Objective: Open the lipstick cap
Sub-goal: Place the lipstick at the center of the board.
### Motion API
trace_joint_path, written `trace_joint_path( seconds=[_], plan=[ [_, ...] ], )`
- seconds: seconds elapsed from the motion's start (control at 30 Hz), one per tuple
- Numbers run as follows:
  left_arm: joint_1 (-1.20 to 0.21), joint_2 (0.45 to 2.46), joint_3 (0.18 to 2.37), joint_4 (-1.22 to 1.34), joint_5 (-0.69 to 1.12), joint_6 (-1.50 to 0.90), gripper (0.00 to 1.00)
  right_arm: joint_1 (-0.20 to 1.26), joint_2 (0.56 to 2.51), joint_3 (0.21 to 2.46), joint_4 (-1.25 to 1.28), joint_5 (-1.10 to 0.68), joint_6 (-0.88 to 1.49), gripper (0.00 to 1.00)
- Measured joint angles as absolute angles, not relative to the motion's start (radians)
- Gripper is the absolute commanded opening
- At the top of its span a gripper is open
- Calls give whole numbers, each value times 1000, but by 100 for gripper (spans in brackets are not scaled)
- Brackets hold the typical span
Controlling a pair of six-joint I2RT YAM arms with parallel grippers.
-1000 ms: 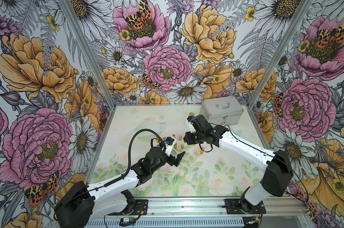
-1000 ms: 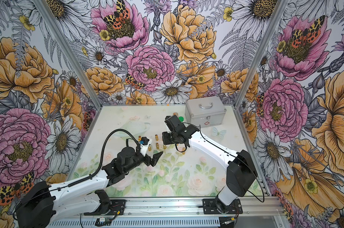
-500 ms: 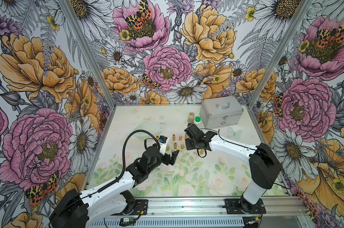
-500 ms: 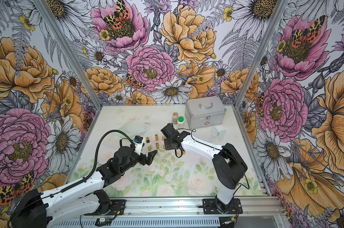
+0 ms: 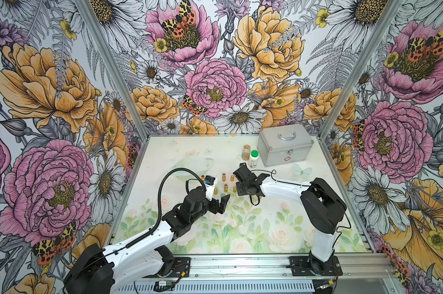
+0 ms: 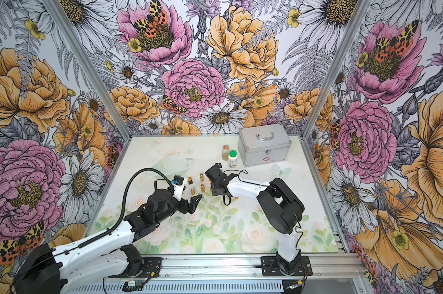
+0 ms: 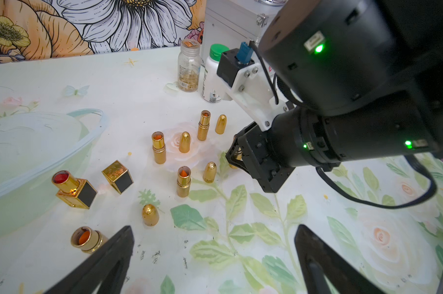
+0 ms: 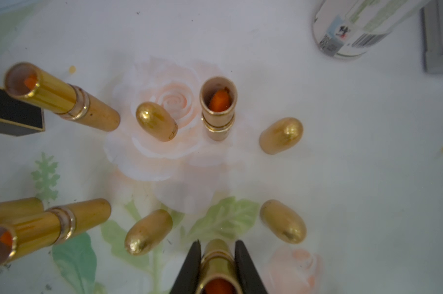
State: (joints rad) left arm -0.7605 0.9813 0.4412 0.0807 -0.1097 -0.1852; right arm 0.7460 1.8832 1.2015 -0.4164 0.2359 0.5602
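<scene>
Left gripper (image 5: 220,204) hangs wide open over the flowery mat (image 5: 240,229), and nothing is in it. In the left wrist view its two black fingers (image 7: 113,250) stand far apart.

Furthest left on the mat is a black and gold square lipstick (image 7: 74,189). It is open, with red inside. Its square cap (image 7: 117,177) sits just beside it. One round tube (image 7: 88,239) with orange inside is close to a finger of the left gripper. Three more open tubes (image 7: 159,147) stand up straight. Little gold caps (image 7: 184,142) shaped like bullets stand beside them, not on them.

Then comes the right gripper (image 8: 217,250). It is squeezed tight on one gold lipstick (image 8: 216,272). That lipstick has no cap on, and orange shows in its top. It is at the right end of the group, low by the mat. I cannot tell if it touches the mat.

Past it stand a clear bottle (image 5: 246,152) and a white bottle (image 5: 254,158) with a green lid. Far right, at the back, sits a silver case (image 5: 285,145).
</scene>
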Motion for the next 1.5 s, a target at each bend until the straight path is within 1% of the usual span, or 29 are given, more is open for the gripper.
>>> trace_joint_path(
  seconds=[0.4, 0.57, 0.7, 1.13, 1.33, 1.5],
  plan=[
    [-760, 993, 441, 78, -113, -185, 99, 746, 1914, 1201, -379, 244, 557, 22],
    [-757, 993, 441, 78, -114, -185, 99, 746, 1914, 1201, -366, 244, 556, 25],
    [-756, 992, 441, 78, -116, -185, 99, 746, 1914, 1201, -360, 244, 550, 30],
    [-756, 987, 441, 78, -116, -185, 99, 746, 1910, 1201, -358, 243, 543, 36],
    [-756, 974, 441, 70, -116, -185, 99, 744, 1834, 1210, -407, 243, 542, 39],
    [-761, 963, 442, 59, -117, -184, 99, 725, 1729, 1261, -493, 239, 538, 45]
  ],
)
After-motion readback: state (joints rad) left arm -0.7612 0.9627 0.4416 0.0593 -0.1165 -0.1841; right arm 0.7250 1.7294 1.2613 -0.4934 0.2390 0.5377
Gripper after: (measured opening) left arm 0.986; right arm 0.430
